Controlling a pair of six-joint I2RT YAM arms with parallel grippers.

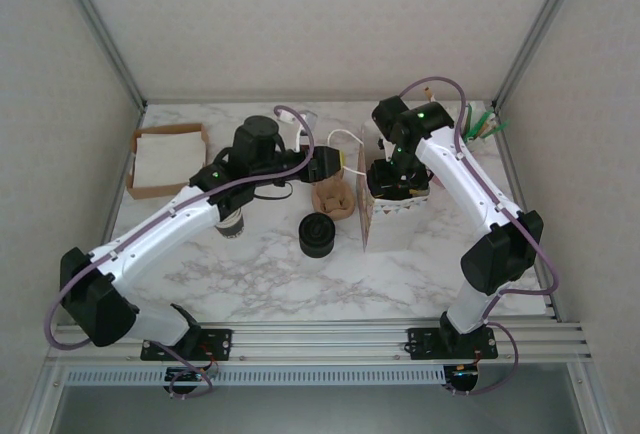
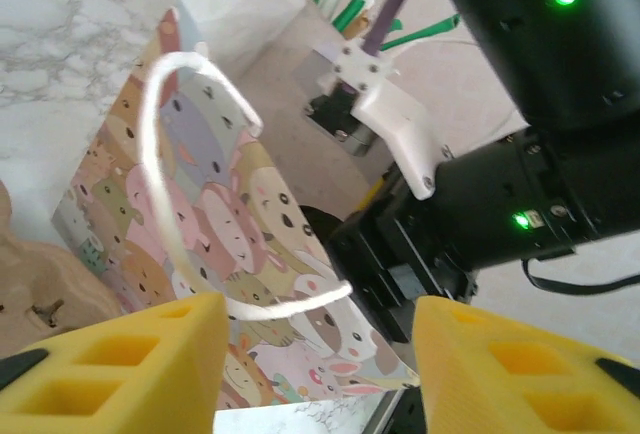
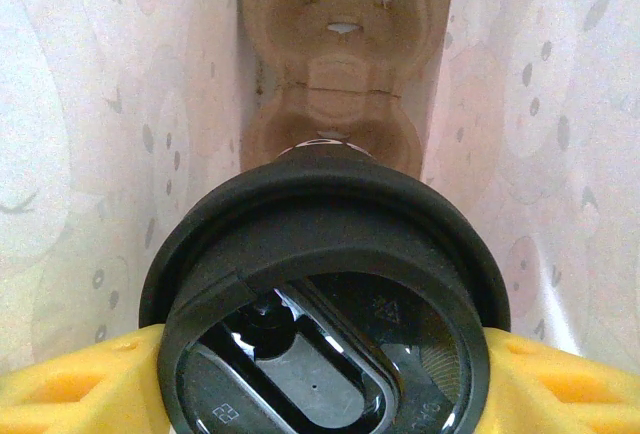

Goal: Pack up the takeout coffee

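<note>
Seemingly bagging is underway: right gripper fingers are clamping the takeout coffee, a paper cup under a round black plastic lid, between the walls of the animal-printed paper bag with white cord handles. Left gripper, at the bag's 9 o'clock, is hovering by a handle, fingers apart. Next: seating the cup upright, then releasing. Right arm is reaching in from 5 o'clock, wrist pointing down.
</note>
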